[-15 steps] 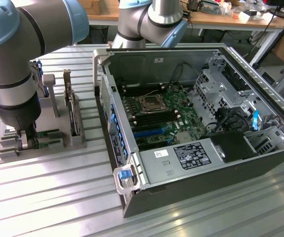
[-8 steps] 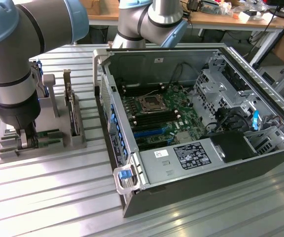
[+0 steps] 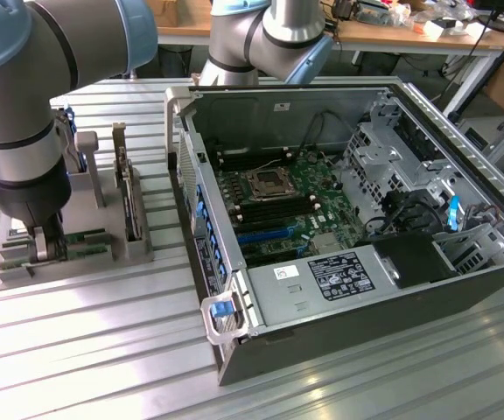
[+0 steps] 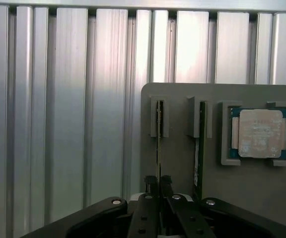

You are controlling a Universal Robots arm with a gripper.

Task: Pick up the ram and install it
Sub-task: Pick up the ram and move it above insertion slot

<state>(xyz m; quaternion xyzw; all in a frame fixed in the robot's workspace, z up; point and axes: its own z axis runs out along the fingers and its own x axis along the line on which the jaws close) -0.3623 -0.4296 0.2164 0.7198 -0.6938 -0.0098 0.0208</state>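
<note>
A thin green ram stick stands on edge in a slot of the grey holder. My gripper is straight over it, its two black fingers pressed against the stick's sides. A second ram stick stands in the neighbouring slot. In the exterior view my gripper reaches down into the holder at the exterior view's left, with the green ram sticking out beside it. The open computer case lies to the right, its motherboard memory slots exposed.
A square silver processor rests in a pocket of the holder. A dark expansion card stands upright at the holder's right end. The ribbed aluminium table runs all around. A cluttered workbench stands behind.
</note>
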